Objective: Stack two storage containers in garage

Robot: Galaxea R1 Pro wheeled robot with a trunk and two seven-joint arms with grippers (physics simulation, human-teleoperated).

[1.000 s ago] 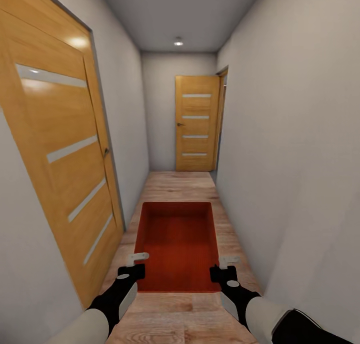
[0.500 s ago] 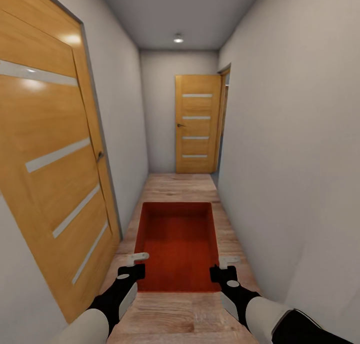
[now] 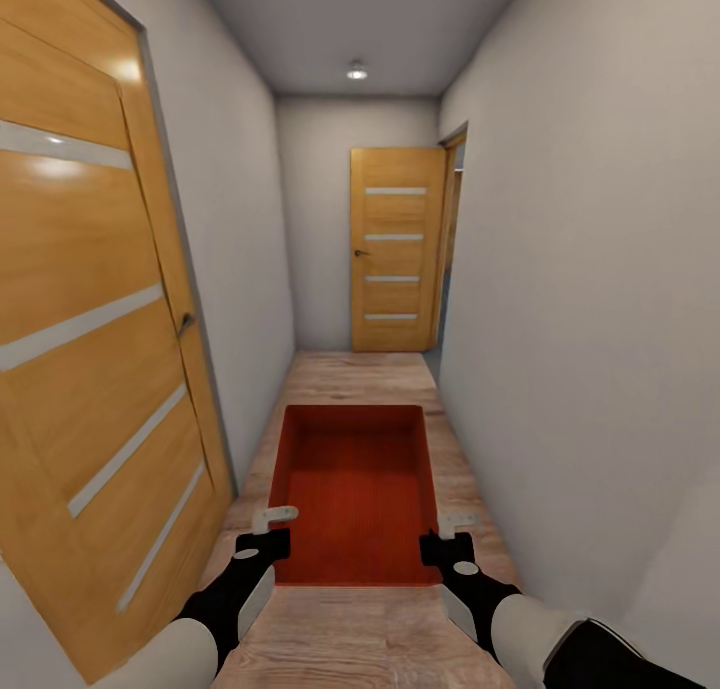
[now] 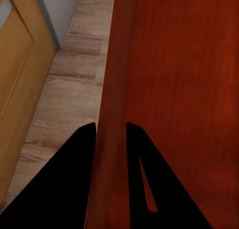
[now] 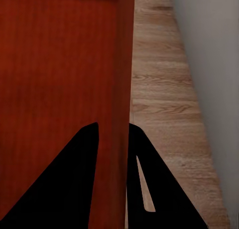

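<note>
Between the two arms, held out low in front of the robot in a narrow hallway, rides one storage container, an orange-red rectangular open-top bin with thin plain walls and a smooth, faintly streaked inner floor, carried level above the wood plank flooring. The left tool pinches the bin's left wall, and the left wrist view shows its two dark fingers pressed one on each side of that thin wall; the right tool pinches the right wall the same way, a finger inside and one outside. Against the head pictures of the last second, bin and arms sit at the same spot in the view, while the near door on the left has swelled and slid further out of the picture's edge, and the far door and the ceiling lamp have shifted a little. I read this as the base rolling forward down the corridor with the grip unchanged, so this is the carrying leg of the task, and neither the garage nor its concrete floor is reached yet. Both doors are warm honey-coloured wood veneer with pale horizontal inlaid strips and small dark handles, the near one glossy enough to catch a highlight. The walls are matte off-white, and a dark gap opens just right of the far door.
</note>
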